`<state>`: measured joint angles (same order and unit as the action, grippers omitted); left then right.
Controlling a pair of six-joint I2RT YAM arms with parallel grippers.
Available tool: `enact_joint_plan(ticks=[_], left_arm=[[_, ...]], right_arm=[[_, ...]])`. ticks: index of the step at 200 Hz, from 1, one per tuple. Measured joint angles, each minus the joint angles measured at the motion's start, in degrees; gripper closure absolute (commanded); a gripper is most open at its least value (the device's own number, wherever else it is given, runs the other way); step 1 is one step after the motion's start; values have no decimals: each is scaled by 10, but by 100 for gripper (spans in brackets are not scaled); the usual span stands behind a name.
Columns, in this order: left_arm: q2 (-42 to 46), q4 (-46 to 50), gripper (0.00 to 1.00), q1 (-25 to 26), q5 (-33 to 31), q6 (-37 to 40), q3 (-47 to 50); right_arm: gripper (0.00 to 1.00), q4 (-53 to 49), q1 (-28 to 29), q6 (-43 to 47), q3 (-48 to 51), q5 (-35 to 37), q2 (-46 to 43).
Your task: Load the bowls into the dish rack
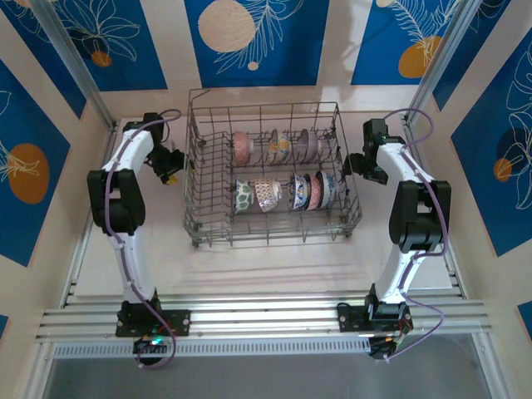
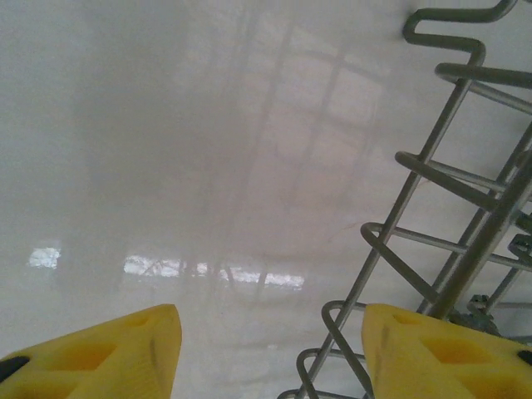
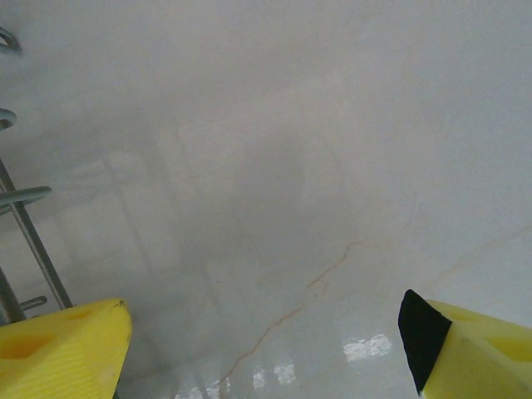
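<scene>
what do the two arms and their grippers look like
Both the left arm and right arm have white links, black joint housings and a thin purple cable looping along them, on black bases. Each gripper's fingers are yellow wedge-shaped pieces; one right finger shows a black patch.

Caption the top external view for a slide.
Grey metal wire dish rack holds two rows of small painted ceramic bowls standing on edge.

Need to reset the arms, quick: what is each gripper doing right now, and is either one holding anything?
Left gripper: jaws open, holding nothing.
Right gripper: jaws open, holding nothing.
</scene>
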<state>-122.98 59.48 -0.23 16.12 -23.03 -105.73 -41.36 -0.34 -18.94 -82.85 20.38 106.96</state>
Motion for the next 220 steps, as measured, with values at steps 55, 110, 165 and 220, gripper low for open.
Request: enact_joint_plan(ticks=[55, 110, 165, 220], left_arm=[[103, -85, 29, -11, -43, 12, 90], [323, -234, 1, -52, -109, 60, 244], [482, -483, 1, -54, -176, 120, 553], [474, -794, 1, -36, -204, 151, 836]], right_arm=[[0, -12, -48, 0, 0, 8, -17], [0, 120, -107, 14, 119, 15, -143], [1, 474, -43, 112, 410, -21, -264], [0, 543, -29, 118, 444, -26, -256]])
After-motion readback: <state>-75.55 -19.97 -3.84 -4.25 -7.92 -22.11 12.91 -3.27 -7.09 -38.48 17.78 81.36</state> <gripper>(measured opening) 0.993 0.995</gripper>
